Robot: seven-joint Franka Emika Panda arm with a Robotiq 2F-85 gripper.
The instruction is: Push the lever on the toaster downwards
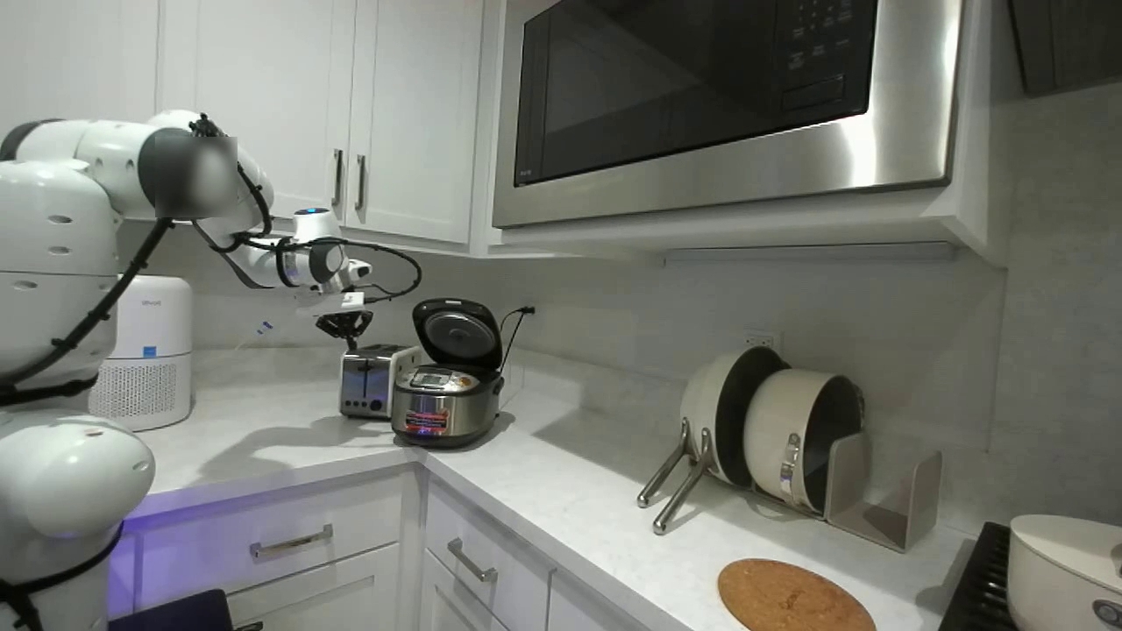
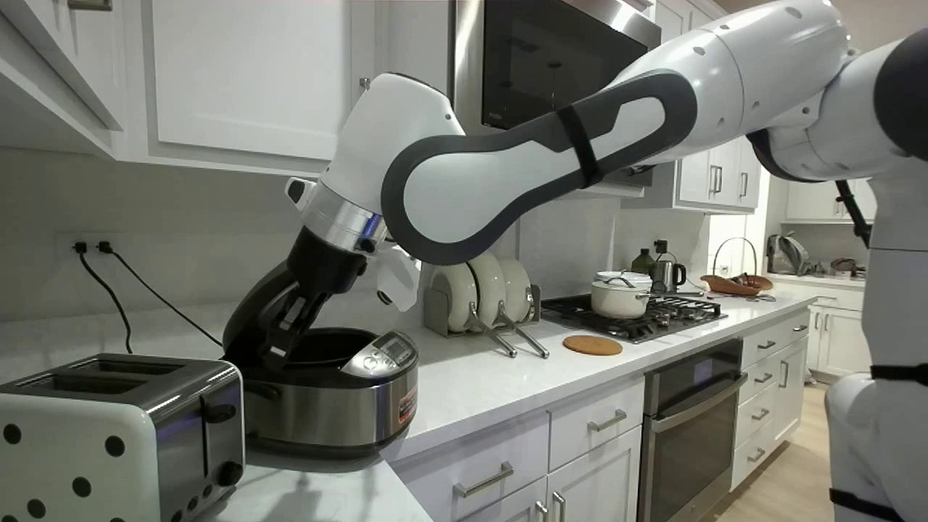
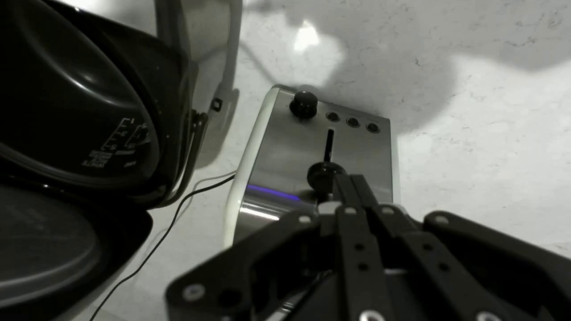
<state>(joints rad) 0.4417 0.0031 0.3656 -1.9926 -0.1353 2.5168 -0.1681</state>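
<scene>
The jaws are pressed together with nothing visible between them, forming one blunt tip at the end of the gripper (image 3: pixel 351 180). In the wrist view this tip overlaps one side of the black lever (image 3: pixel 322 174); whether the two touch, we cannot tell. The lever stands high on its slot (image 3: pixel 329 145), so we judge the press not yet made. Because the tip lies off the lever's middle, a straight push could slip past its rounded edge. If we come down too far out from the toaster (image 3: pixel 283 165), we miss the lever altogether; too far in, the tip may land on the upper edge and shove or tip the whole body. A stroke ended too soon could leave the lever unlatched. The toaster stands on the counter (image 1: pixel 263 386) just beside the cooker (image 2: pixel 326 409), a strip of counter between them; the cooker's lid (image 1: pixel 458 329) is raised, and a sideways swing of the gripper's wide knuckles could knock either. Farther out, in an exterior view, we see the wrist (image 2: pixel 333 217) tilted, with the gripper aimed downward at a slant. From there the forearm (image 2: pixel 478 185) climbs away from the toaster, and the arm (image 1: pixel 53 219) reaches over the counter from its upright base.
</scene>
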